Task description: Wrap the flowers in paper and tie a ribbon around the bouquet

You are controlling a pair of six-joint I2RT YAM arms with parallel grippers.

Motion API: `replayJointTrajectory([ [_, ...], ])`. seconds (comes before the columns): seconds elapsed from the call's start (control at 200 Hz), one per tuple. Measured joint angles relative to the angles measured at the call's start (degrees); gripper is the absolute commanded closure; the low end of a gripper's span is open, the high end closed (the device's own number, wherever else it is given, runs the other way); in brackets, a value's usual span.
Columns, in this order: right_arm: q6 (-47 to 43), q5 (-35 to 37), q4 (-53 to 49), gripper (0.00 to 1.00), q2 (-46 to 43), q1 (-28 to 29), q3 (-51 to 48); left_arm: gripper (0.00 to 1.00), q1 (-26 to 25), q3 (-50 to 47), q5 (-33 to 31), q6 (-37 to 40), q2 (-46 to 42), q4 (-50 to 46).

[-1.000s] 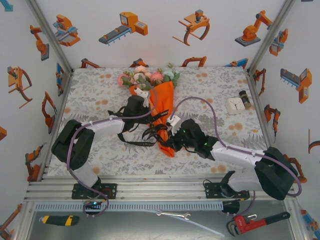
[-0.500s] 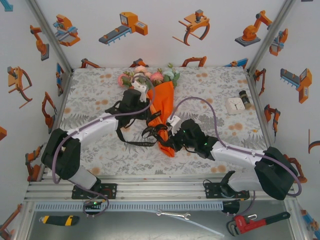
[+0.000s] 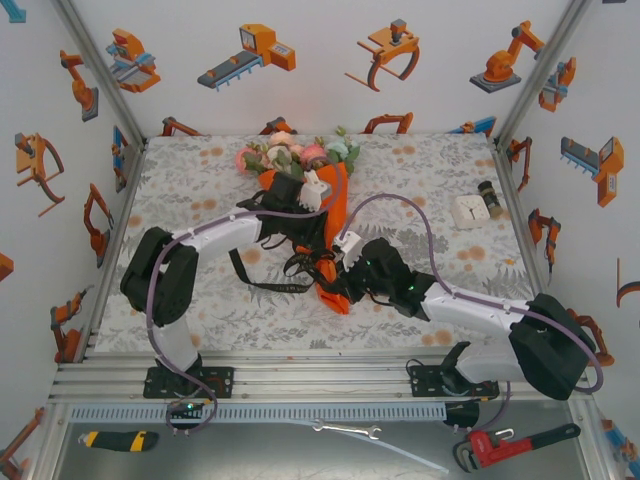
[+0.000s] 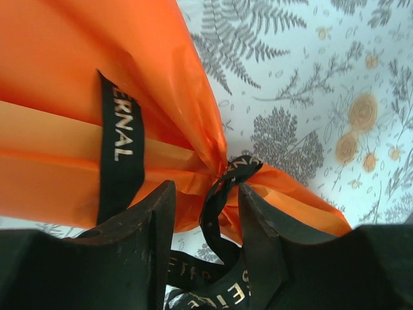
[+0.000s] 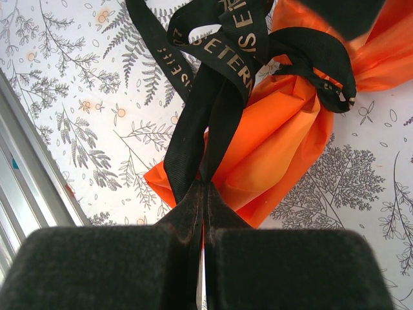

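The right gripper is pressing its two fingers fully together at the bottom centre of the right wrist view. The ribbon is running straight down into the seam between them, so the gripper is pinching that black strand. Above the fingers the ribbon is bunching into loops and a tangle across the narrow end of the paper. The paper is lying on the tablecloth and stretching toward the upper right of the frame.

The left gripper is standing part-way open at the bottom of the left wrist view. A loop of the ribbon is passing through the gap between its fingers without being clamped. Just above that gap the ribbon is cinching the orange paper tight, and another gold-lettered strand is crossing the paper at the left of that frame.

In the top view the bouquet is lying slanted in the middle of the frame. Its flowers are lying at upper centre near the back wall, and its pointed end is lying lower down beside the right gripper. The left arm is reaching in from the lower left over the bouquet's upper half.
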Motion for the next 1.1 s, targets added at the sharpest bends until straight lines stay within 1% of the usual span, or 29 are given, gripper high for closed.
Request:
replayJointTrajectory([
  [0.09,-0.02,0.0,0.0,1.0,0.0,-0.04,0.02,0.57,0.0,0.02,1.22,0.39,0.94,-0.57],
  [0.18,-0.04,0.0,0.0,1.0,0.0,-0.07,0.02,0.64,0.0,0.04,1.84,0.85,1.53,-0.92],
  [0.29,-0.04,0.0,0.0,1.0,0.0,-0.07,0.02,0.67,0.0,0.04,2.34,1.33,1.99,-1.2],
  [0.355,-0.04,0.0,0.0,1.0,0.0,-0.07,0.0,0.71,0.0,0.04,2.64,1.55,2.23,-1.25],
  [0.411,-0.02,0.0,0.0,1.0,0.0,-0.07,0.0,0.77,0.02,0.07,2.75,1.68,2.45,-1.27],
  [0.486,-0.02,0.02,0.0,1.0,0.0,-0.07,0.02,0.9,0.07,0.13,3.21,1.99,2.64,-1.31],
  [0.576,-0.02,0.13,-0.02,1.0,-0.13,-0.07,0.0,1.0,0.07,0.33,4.26,1.97,2.64,-1.81],
  [0.786,-1.44,3.63,-0.07,1.0,-1.03,-0.11,0.22,1.0,0.04,0.37,7.26,0.44,1.2,-1.31],
  [1.031,-7.5,12.02,1.05,1.0,0.24,-0.11,3.3,1.0,0.0,-4.44,9.79,-4.83,-6.23,5.73],
  [1.101,-9.29,14.16,3.1,0.97,1.57,-0.15,4.22,1.0,-0.09,-5.7,10.01,-6.1,-6.62,7.37],
])
